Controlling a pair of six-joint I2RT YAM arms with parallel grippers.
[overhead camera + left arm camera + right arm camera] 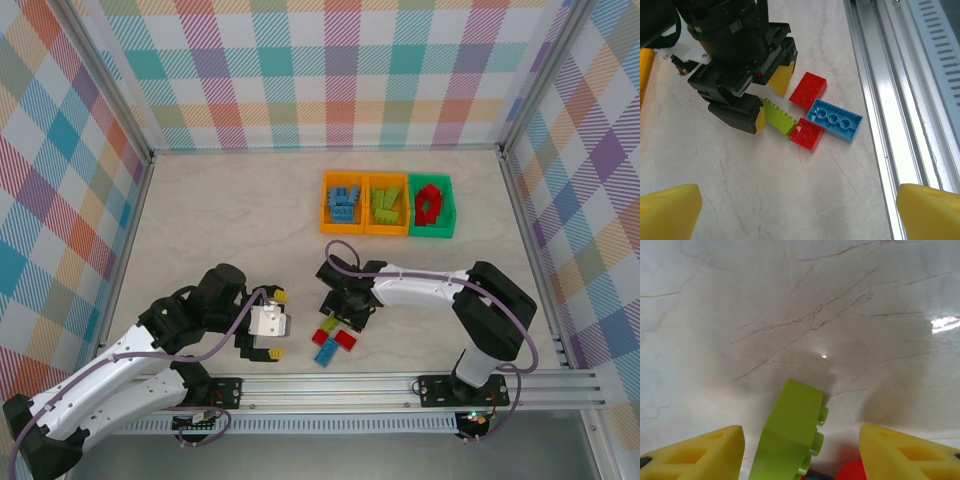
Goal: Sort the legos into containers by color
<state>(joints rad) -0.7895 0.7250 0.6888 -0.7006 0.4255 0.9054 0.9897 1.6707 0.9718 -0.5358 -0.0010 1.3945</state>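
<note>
Bricks: lime green brick [790, 435] on table [220, 210], studs sideways, between spread fingers of right gripper [338, 308], gaps both sides. Red brick [808, 90], second red brick [806, 134] and blue brick [834, 120] clustered just beside it. Left gripper [277, 323] wide apart, empty.

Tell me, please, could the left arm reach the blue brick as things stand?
Probably yes. The left hand is open and faces the blue brick, which lies flat by the rail. The right hand is over the green brick, off the blue one; two red bricks sit close against it.
</note>
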